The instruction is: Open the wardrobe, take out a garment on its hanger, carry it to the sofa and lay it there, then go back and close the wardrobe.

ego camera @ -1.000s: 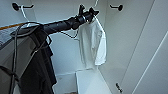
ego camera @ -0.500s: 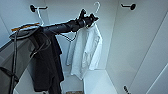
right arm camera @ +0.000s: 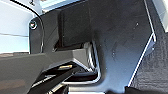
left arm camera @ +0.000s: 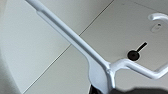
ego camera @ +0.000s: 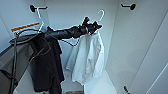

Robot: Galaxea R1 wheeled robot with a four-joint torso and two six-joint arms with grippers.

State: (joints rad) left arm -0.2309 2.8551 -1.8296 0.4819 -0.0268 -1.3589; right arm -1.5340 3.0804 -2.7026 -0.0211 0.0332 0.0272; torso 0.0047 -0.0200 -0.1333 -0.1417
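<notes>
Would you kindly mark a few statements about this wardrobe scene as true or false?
1. The plain white T-shirt hangs from a thin pale hanger. True.
2. The left end effector is at the white T-shirt's hanger. True.
3. The long black garment hangs on the white T-shirt's right. False: on its left in the head view.
4. The white wardrobe's interior is dark brown. False: white.

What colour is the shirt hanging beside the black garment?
White, plain with no pattern; the garment shows best in the head view.
</notes>
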